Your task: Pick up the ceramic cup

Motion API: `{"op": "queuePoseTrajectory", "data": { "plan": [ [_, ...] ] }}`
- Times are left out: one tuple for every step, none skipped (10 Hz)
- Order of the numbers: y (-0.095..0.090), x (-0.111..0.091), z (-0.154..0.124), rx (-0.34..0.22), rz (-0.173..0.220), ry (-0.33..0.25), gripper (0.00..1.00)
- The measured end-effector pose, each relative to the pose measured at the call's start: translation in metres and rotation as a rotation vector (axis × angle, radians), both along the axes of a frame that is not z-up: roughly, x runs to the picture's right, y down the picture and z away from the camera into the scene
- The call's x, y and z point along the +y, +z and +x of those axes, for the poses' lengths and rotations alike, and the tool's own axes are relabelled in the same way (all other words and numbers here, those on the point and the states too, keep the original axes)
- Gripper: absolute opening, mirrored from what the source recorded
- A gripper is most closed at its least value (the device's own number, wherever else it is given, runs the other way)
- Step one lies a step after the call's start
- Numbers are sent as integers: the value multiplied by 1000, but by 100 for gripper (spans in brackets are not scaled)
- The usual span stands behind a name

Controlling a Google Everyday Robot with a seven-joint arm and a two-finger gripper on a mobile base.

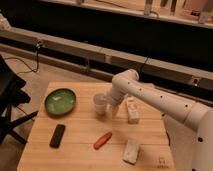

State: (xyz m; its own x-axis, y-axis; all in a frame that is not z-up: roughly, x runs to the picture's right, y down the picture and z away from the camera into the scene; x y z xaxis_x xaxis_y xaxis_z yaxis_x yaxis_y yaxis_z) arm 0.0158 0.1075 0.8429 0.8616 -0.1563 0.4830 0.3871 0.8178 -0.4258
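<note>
The ceramic cup (100,104) is small, plain white and handleless. It stands upright on the wooden table (75,155), right of the green plate (60,101). My white arm reaches in from the right and bends down at the cup's right side. The gripper (108,106) hangs above the table, right beside the cup's right edge.
A white rectangular bottle (132,110) lies right of the gripper. A red-orange object (102,140) lies in front of the cup. A black rectangular device (57,135) lies front left. A white crumpled item (131,151) lies front right. A dark chair (10,100) stands left of the table.
</note>
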Motion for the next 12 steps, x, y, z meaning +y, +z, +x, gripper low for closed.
{"op": "queuePoseTrajectory", "data": {
  "plan": [
    [3,-4,-6,-13,7,-10,38],
    [8,-7,-12,-25,8,-32,26],
    [10,-13,-18,-45,12,-44,14],
    [10,-14,-20,-49,13,-50,8],
    [8,-12,-18,-36,12,-36,3],
    [4,-12,-8,-26,13,-25,3],
    [1,-14,3,-15,12,-12,3],
    [0,-19,6,-22,15,-17,3],
    [0,-23,3,-28,17,-21,3],
    [0,-27,-1,-34,19,-27,3],
    [0,-28,0,-32,21,-27,3],
    [-3,-31,2,-30,25,-24,3]
  ]
}}
